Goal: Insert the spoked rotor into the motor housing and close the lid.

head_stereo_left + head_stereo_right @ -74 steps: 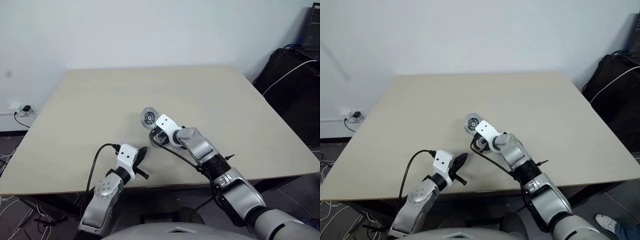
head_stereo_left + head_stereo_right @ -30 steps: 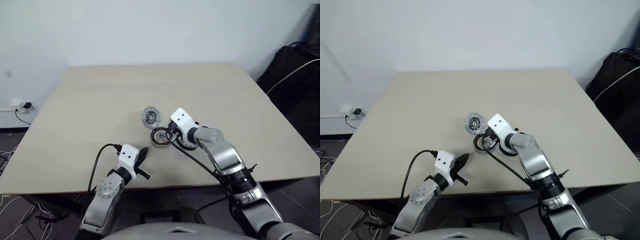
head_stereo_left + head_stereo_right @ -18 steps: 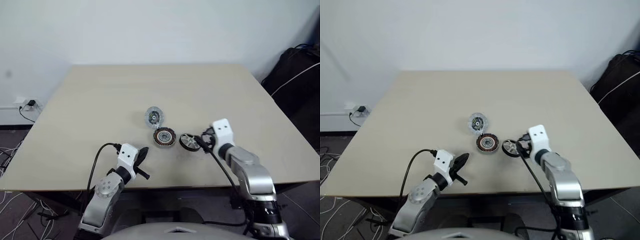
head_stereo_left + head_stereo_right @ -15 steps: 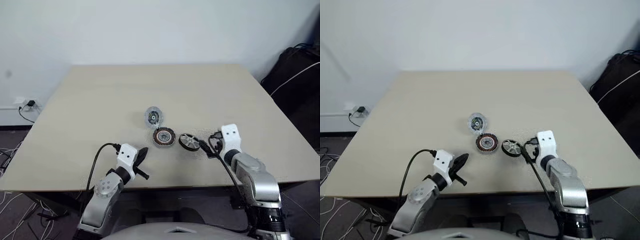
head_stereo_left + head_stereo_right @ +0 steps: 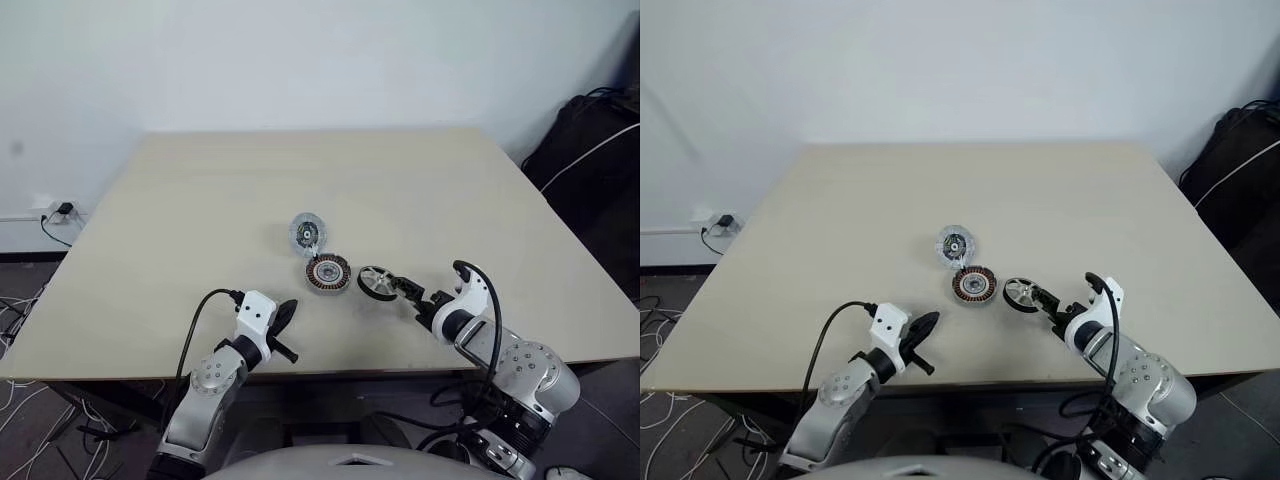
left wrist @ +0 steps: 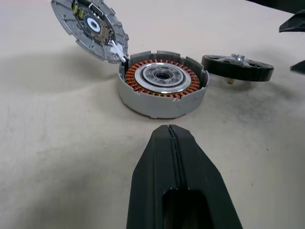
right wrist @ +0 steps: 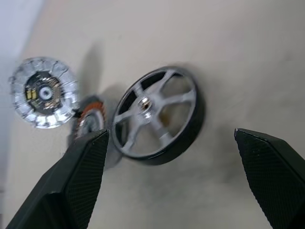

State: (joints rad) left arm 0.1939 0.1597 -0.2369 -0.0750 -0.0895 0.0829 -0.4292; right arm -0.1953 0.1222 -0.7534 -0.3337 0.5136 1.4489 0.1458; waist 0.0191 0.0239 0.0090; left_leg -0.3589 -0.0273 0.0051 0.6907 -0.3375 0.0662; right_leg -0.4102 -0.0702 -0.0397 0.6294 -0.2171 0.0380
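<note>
1. Near the front edge of the table (image 5: pixel 180 220), the left gripper (image 5: pixel 283 315) rests with its black fingers pressed together, holding nothing
2. To the right, the right gripper (image 5: pixel 1052 306) has its fingers spread wide, empty, just beside the spoked rotor (image 7: pixel 157 115)
3. Flat on the tabletop lies the spoked rotor, apart from the motor housing (image 6: pixel 162 88), whose copper windings face up
4. Hinged at the housing's far side, the lid (image 6: pixel 90 29) stands tilted open
5. Pale beige and matte, the table carries only these parts near its middle
6. Behind it rises a plain white wall (image 5: pixel 300 60); a wall socket (image 5: pixel 48 211) sits low at left, dark bags (image 5: pixel 590 130) at right
</note>
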